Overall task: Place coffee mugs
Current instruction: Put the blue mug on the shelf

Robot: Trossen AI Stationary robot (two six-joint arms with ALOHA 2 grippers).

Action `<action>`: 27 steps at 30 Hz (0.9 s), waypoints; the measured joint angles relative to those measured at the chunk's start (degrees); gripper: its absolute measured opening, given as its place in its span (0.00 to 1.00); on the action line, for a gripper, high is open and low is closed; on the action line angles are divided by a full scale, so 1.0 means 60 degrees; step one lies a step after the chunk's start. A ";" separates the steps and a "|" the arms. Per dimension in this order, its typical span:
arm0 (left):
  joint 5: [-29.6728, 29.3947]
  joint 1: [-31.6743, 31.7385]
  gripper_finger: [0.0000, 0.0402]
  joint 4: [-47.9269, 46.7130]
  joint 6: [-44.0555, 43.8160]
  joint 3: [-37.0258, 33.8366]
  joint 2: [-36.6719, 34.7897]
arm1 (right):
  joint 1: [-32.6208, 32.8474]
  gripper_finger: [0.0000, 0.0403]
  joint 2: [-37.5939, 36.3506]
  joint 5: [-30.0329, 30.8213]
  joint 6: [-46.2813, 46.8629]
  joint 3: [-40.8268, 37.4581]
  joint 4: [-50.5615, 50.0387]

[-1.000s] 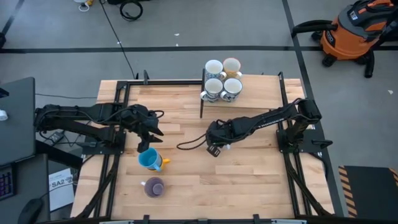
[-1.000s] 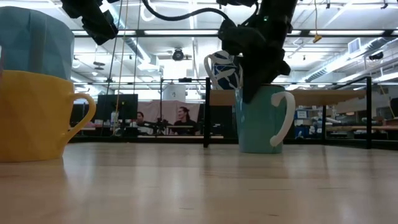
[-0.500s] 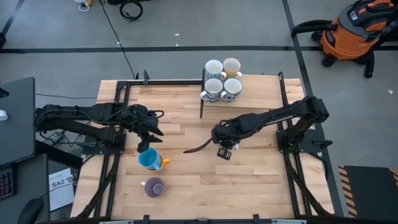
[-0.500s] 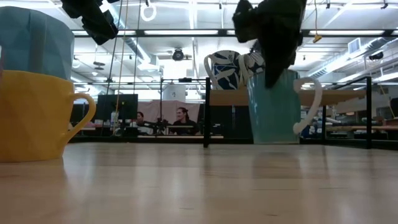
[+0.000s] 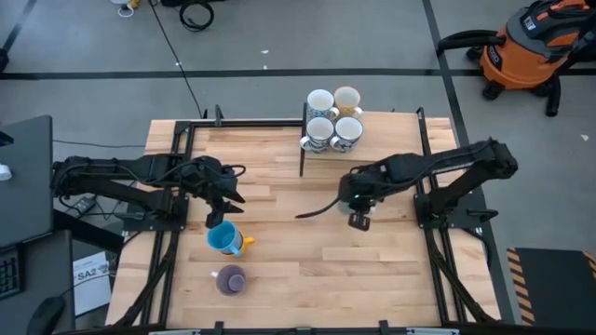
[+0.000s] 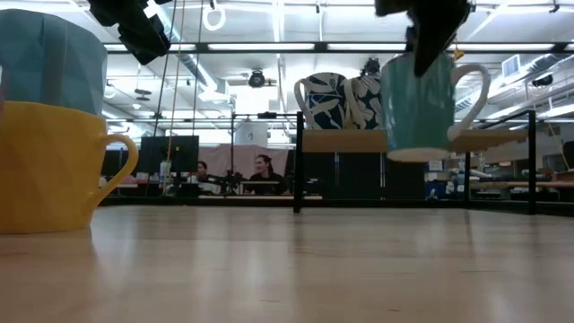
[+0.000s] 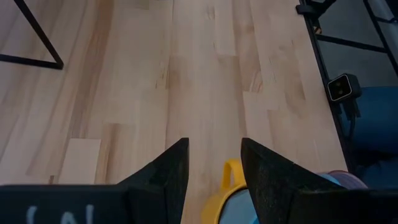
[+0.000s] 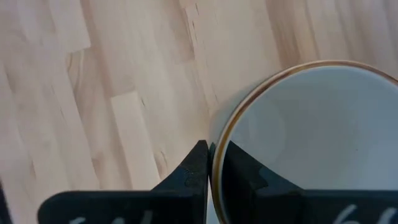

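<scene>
A: Mugs first: how many look placed?

B: 4 mugs (image 5: 333, 115) sit clustered on the raised shelf (image 5: 372, 140) at the table's (image 5: 279, 270) far edge. I'd judge those done. A 5th, the teal mug (image 6: 421, 103), hangs in the air, pinched by its rim between the right gripper's (image 5: 358, 212) fingers (image 8: 194, 169), 1 finger inside the wall and 1 outside.

A: And what's left?

B: At least 3: a blue mug (image 5: 222, 238) nested in a yellow mug (image 6: 54, 166), just to the near side of the left gripper's (image 5: 221, 206) fingers, and a purple mug (image 5: 230, 279) beyond them toward the table's near edge. So roughly half done, by my reckoning.

A: How do the arms stand?

B: The right arm is folded back toward its base, wrist pointing down, with the teal mug upright beneath the fingers and clear of the table, short of the shelf. The left arm reaches out, its fingers (image 7: 169, 171) spread with nothing between them, hovering well above the table on the far side of the blue mug.
</scene>
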 joint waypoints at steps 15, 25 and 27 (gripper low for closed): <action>-0.0003 0.0004 0.38 0.0368 0.0007 0.0000 0.0000 | -0.0379 0.09 -0.1844 0.0091 -0.0155 0.0011 -0.1828; -0.0004 0.0004 0.38 0.0364 0.0011 0.0000 0.0000 | -0.1420 0.09 -0.2098 0.0081 -0.1189 0.0844 -0.2904; -0.0006 0.0004 0.38 0.0364 0.0015 0.0000 0.0000 | -0.1609 0.09 -0.1955 0.0164 -0.1398 0.1364 -0.3417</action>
